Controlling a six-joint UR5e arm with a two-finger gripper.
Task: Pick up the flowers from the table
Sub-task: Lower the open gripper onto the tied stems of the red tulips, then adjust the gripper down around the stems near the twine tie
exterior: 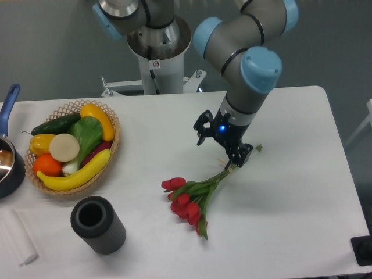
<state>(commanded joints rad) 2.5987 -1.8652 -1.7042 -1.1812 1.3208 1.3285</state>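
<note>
The flowers [193,197], a bunch of red tulips on green stems, lie flat on the white table [290,192]. The blooms point toward the front left and the stems run up to the right. My gripper [220,145] hangs open well above the upper part of the stems, near the pale band. One finger sits left of the stems and the other [241,156] is over them. The arm hides part of the stem ends. Nothing is held.
A wicker basket [110,152] of fruit and vegetables stands at the left. A black cylinder [97,225] stands at the front left. A dark pan with a blue handle [9,157] is at the left edge, a white object [18,235] below it.
</note>
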